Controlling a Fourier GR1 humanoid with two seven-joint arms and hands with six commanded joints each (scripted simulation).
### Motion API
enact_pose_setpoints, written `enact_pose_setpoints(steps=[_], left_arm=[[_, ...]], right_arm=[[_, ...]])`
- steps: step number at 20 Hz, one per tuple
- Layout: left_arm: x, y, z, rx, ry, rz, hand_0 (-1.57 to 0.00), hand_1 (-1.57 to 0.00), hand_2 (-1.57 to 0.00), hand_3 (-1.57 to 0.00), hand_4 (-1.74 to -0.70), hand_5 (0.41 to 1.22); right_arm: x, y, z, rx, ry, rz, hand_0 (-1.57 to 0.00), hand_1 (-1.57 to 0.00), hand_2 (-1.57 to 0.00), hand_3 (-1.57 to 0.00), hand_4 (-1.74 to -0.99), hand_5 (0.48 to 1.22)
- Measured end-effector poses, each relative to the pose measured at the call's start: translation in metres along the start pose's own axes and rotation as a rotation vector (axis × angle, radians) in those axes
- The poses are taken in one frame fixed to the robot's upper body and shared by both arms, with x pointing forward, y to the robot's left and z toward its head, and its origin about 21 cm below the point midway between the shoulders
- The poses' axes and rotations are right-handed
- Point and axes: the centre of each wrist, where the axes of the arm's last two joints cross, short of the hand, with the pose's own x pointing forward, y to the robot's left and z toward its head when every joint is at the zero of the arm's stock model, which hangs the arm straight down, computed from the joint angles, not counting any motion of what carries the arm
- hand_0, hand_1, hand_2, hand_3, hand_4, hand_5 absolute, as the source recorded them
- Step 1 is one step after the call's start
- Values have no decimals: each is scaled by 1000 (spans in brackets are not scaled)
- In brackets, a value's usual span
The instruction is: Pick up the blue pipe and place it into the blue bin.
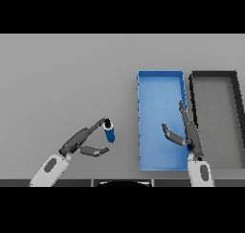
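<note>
- Left hand shows near the worktop's near edge, left of the middle, its white and grey forearm coming in from the lower left and angled up toward the right.
- Its fingers are stretched out rather than curled; the upper ones reach to the top end of the blue pipe, while the thumb points right, lower down and just short of the pipe.
- Whether the fingertips actually touch the pipe's dark end cap is hard to make out; nothing wraps around it, so the hand reads as released.
- The blue pipe stands between the left hand and the blue bin, clear of the bin's left wall.
- Right hand is over the near right part of the blue bin, fingers straight and spread, thumb out to the left, grasping nothing; it covers part of the bin's right wall.
- The blue bin lies lengthwise from near to far, right of the worktop's middle.
- A dark bin sits just beside it toward the right edge, its right wall cut off by the view.
</note>
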Motion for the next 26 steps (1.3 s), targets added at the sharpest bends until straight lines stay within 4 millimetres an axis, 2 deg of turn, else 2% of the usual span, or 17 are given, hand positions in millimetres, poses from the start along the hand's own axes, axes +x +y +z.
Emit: enact_pose_setpoints(steps=[1,2,8,10,12,13,14,15,16,17,19,21,23,26], left_arm=[[0,-5,-7,4,-17,10,1,1,1,1,-1150,460],[0,0,-13,9,-18,13,1,1,1,1,-1145,460],[-3,-21,-43,1,5,-30,1,1,1,1,-1051,418],[-5,-24,-48,-6,-7,-5,1,1,1,1,-1078,428],[-6,-27,-54,-16,-34,23,1,1,1,1,-1107,463],[-6,-30,-54,-16,-55,39,1,0,-54,-40,-1140,502],[-7,-35,-56,-19,-70,73,1,-41,-151,-121,-1186,550],[-8,-37,-58,-10,-71,102,-10,-156,-308,-276,-1243,613],[-6,-39,-61,-3,-85,126,-125,-319,-485,-535,-1281,735],[-4,-38,-64,4,-96,157,-359,-547,-689,-742,-1369,832],[-6,-43,-65,16,-97,180,-796,-915,-1006,-1030,-1497,972],[-5,-49,-64,-11,-109,182,-1075,-1151,-1210,-1194,-1580,1062],[-1,-50,-66,-3,-130,158,-1253,-1302,-1340,-1330,-1530,1119],[4,-56,-67,5,-169,142,-1408,-1434,-1453,-1448,-1492,1169]], right_arm=[[-1,0,2,0,-6,6,1,1,1,1,-1202,621],[1,0,4,-3,-16,5,1,1,1,1,-1205,625],[0,-3,4,-15,-13,1,1,1,1,1,-1221,645],[-2,-5,3,-20,-6,15,1,1,1,1,-1207,646],[-2,-3,9,-6,-25,21,1,1,1,1,-1207,650],[-1,-2,8,-12,-24,18,1,1,1,1,-1210,653],[0,-6,10,-16,-35,20,1,1,1,1,-1213,655],[-2,-8,11,-16,-34,21,1,1,1,1,-1217,655],[-2,-7,10,-9,-27,11,1,1,1,1,-1220,656],[-1,-5,7,-13,-22,8,1,1,1,1,-1220,656],[1,-8,4,-24,-27,15,1,1,1,1,-1224,658],[-1,-5,4,-11,-25,1,1,1,1,1,-1233,660],[0,-3,5,-5,-20,-6,1,1,1,1,-1224,651],[0,-6,0,-8,1,-10,1,1,1,1,-1220,635]])
